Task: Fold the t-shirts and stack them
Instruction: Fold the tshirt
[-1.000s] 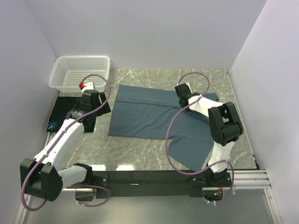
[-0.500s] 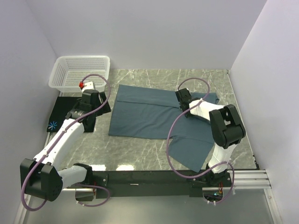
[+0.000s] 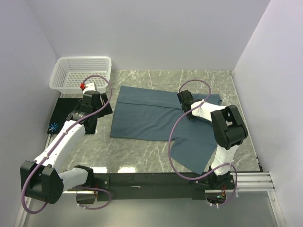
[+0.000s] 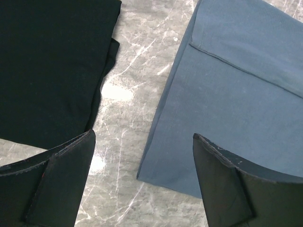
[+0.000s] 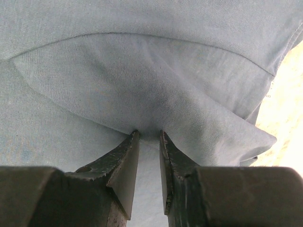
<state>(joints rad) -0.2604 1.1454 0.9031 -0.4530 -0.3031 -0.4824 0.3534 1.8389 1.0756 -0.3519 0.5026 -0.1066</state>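
Note:
The slate-blue t-shirt (image 3: 147,116) lies spread on the marble table, its near right part folded at an angle. It fills the right wrist view (image 5: 142,71). My right gripper (image 3: 183,100) is low on the shirt's right part, and its jaws (image 5: 149,133) are closing on a raised fold of the cloth. The black t-shirt (image 3: 61,116) with a light-blue starburst print (image 3: 53,126) lies folded at the left. My left gripper (image 3: 96,112) hangs open and empty (image 4: 142,135) above the bare marble between the black shirt (image 4: 47,61) and the blue shirt's left edge (image 4: 236,85).
A white lattice basket (image 3: 83,71) stands at the back left corner, just behind the black shirt. White walls close in the left, back and right sides. Bare marble (image 3: 137,153) shows along the near edge, behind the black rail with the arm bases.
My right gripper has shifted slightly nearer on the blue shirt, and its cable loop has moved with it. The left arm has not moved.

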